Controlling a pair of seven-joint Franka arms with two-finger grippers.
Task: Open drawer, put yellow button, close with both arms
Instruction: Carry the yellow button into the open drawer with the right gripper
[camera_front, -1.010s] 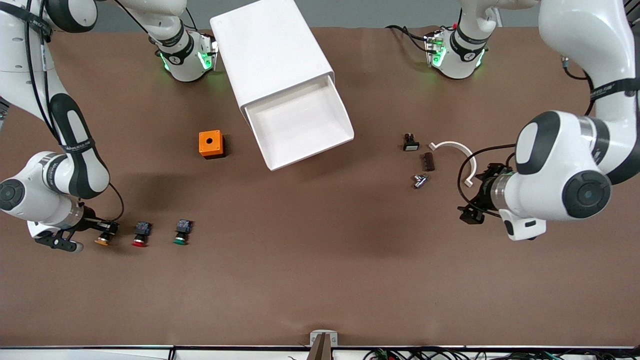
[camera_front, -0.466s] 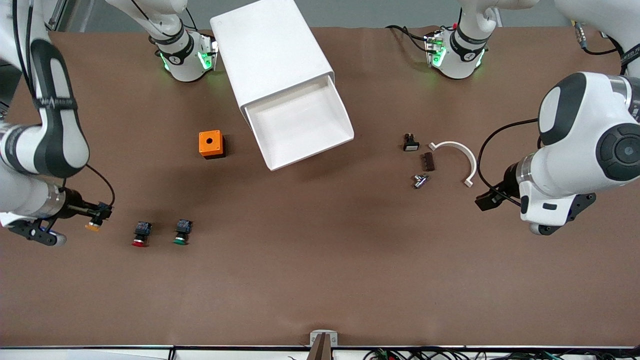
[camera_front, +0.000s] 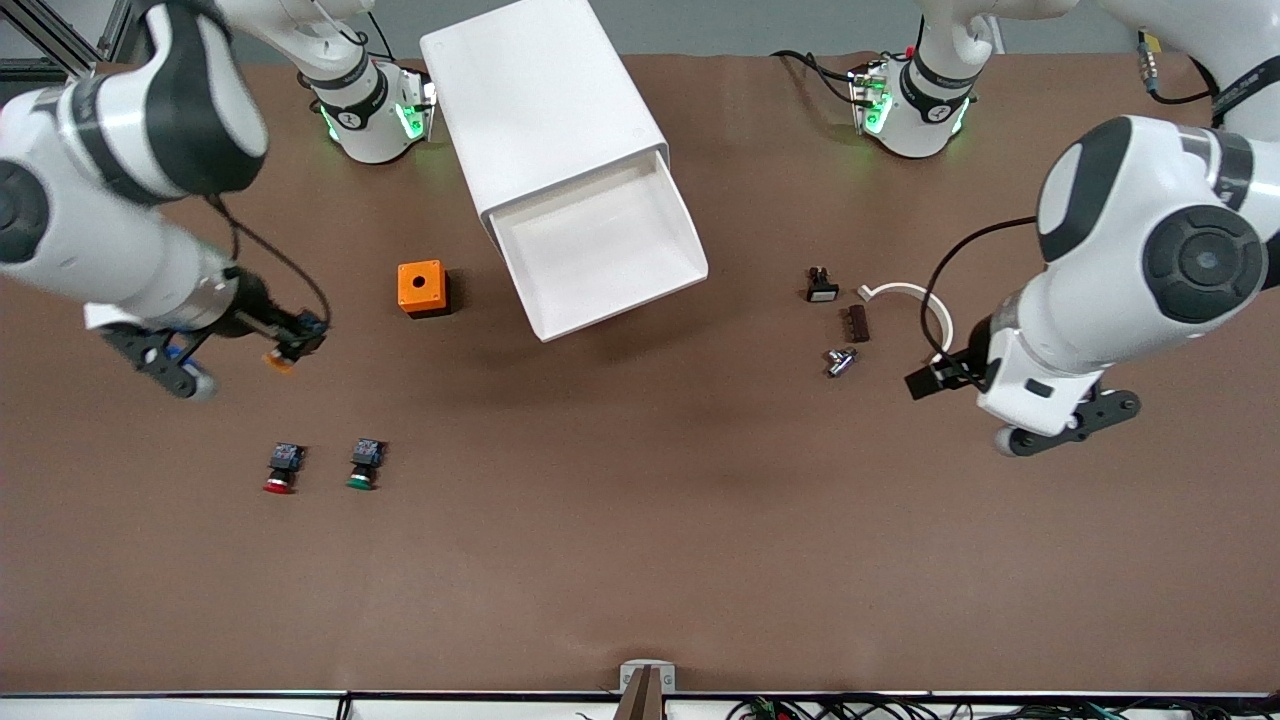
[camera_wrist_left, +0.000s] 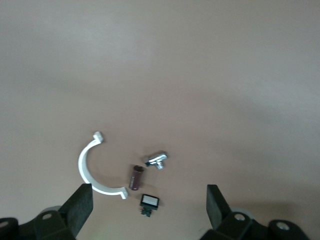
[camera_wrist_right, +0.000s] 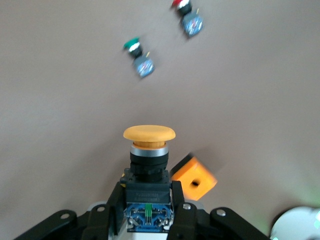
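Note:
My right gripper (camera_front: 300, 335) is shut on the yellow button (camera_front: 280, 358), up in the air over bare table beside the orange box (camera_front: 423, 288). In the right wrist view the button (camera_wrist_right: 149, 150) stands between the fingers (camera_wrist_right: 111, 202), held by its black-and-blue body, yellow cap outward. The white cabinet (camera_front: 540, 95) has its top drawer (camera_front: 600, 250) slid out and empty. My left gripper (camera_front: 925, 380) is open and empty over the table beside the small parts; its fingers (camera_wrist_left: 80, 205) stand wide apart.
The red-capped button (camera_front: 283, 468) and green-capped button (camera_front: 364, 464) lie on the table nearer the front camera. A white curved clip (camera_front: 915, 300), brown piece (camera_front: 857, 323), metal part (camera_front: 840, 361) and small black switch (camera_front: 821, 286) lie toward the left arm's end.
My right gripper has lifted the yellow button off the table and carried it toward the orange box and cabinet. My left gripper has risen a little and turned.

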